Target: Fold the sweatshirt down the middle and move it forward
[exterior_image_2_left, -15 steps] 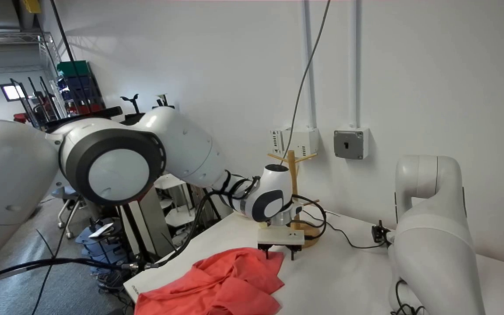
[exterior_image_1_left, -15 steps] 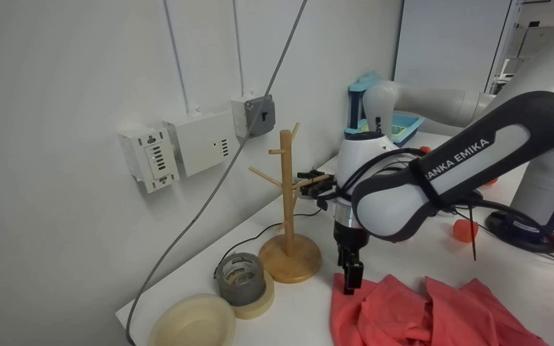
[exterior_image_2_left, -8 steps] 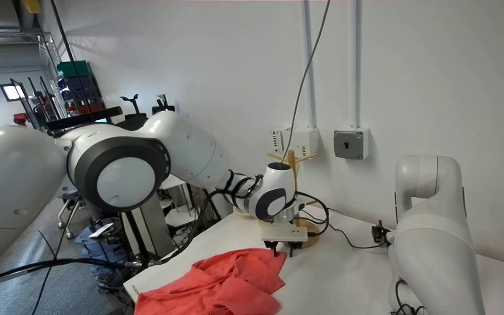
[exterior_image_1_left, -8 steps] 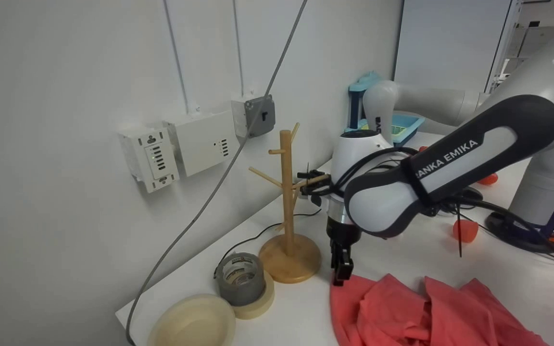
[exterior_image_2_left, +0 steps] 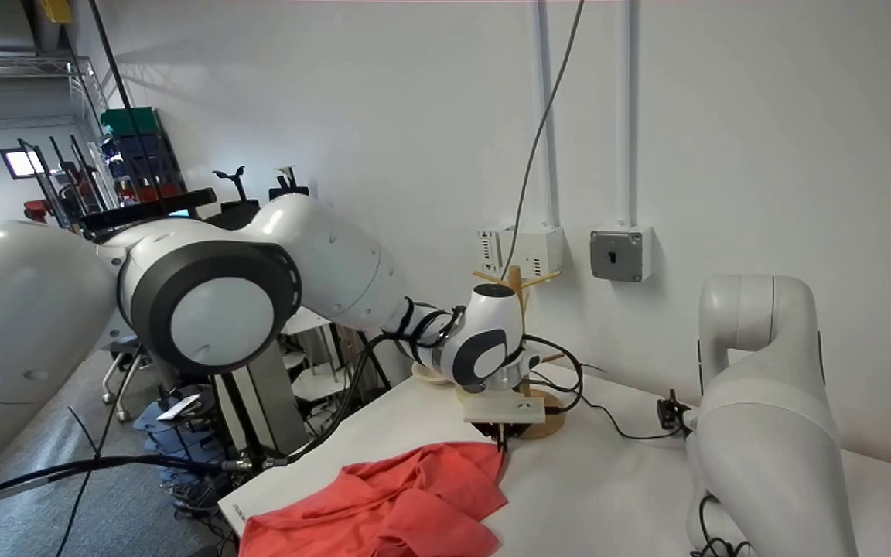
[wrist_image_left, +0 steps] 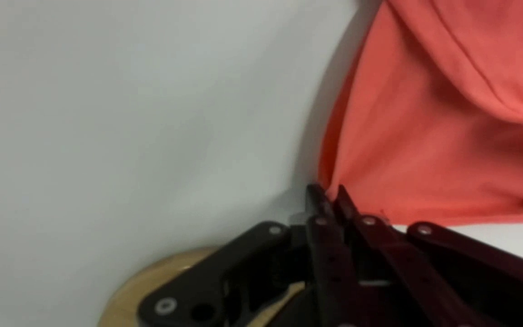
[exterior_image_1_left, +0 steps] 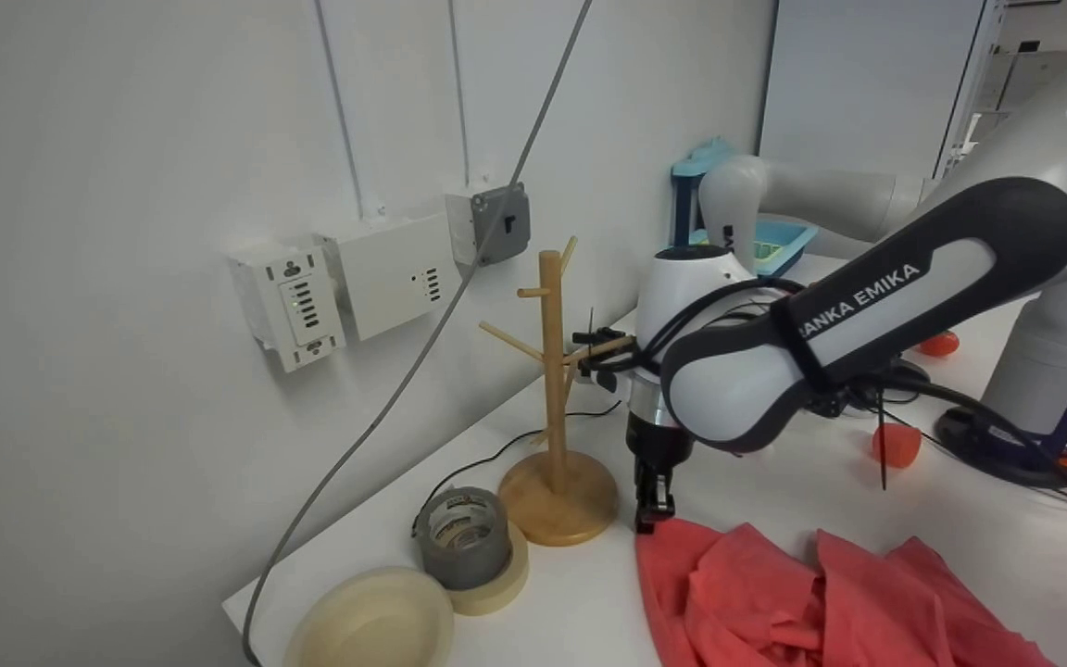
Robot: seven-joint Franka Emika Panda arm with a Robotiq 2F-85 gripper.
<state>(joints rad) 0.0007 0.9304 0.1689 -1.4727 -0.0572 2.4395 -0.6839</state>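
Observation:
The coral sweatshirt [exterior_image_1_left: 774, 602] lies crumpled on the white table in both exterior views, running out of the picture at the bottom. My gripper [exterior_image_1_left: 654, 523] points down at its corner nearest the wooden stand. In the wrist view, cloth of the sweatshirt [wrist_image_left: 425, 127] gathers to a pinched point between the fingertips of my gripper [wrist_image_left: 330, 193], which is shut on that corner. From there a fold of edge runs upward, throwing a shadow on the table. How much cloth sits between the pads is hidden. In an exterior view the fingers of the gripper [exterior_image_2_left: 501, 442] stand together.
A wooden mug tree [exterior_image_1_left: 557, 417] stands close beside the gripper; its round base [wrist_image_left: 127, 295] shows below the jaws in the wrist view. Tape rolls [exterior_image_1_left: 466, 547] and a beige bowl [exterior_image_1_left: 376, 621] sit near the wall edge. A second robot arm [exterior_image_2_left: 770, 402] occupies the table too.
My gripper has moved a little toward the mug tree. Its fingers, apart before, have come together on the sweatshirt's corner, drawing the cloth to a point.

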